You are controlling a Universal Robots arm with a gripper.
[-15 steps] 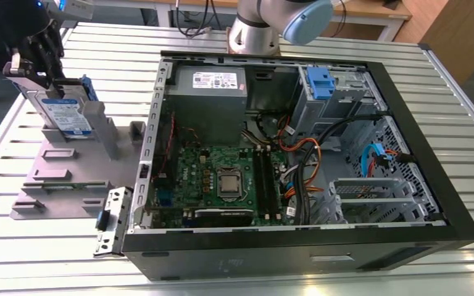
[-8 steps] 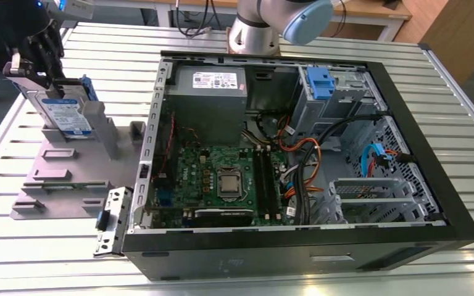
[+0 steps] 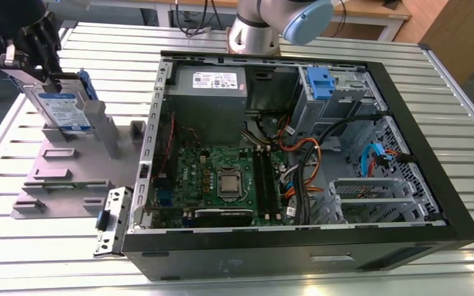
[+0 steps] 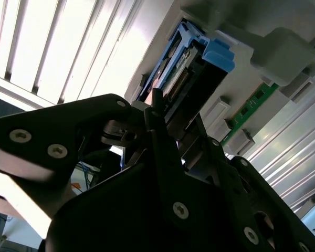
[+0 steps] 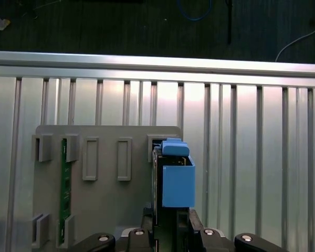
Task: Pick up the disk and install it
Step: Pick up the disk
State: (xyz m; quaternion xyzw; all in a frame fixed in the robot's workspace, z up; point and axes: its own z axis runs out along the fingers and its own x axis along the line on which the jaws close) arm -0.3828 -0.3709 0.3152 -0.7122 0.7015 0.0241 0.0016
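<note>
Hand (image 3: 46, 79) appears pinched on the upper end of the disk (image 3: 66, 110), which stands upright in a slot of the grey holder (image 3: 72, 172). Judged step: pick-up, disk not yet clear of the holder; extraction calls for a straight, untilted pull along the slot.

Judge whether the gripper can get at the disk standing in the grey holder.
Probably yes: the gripper sits right at the upper end of the disk, nothing stands between them, and the grey holder leaves that end bare.
</note>
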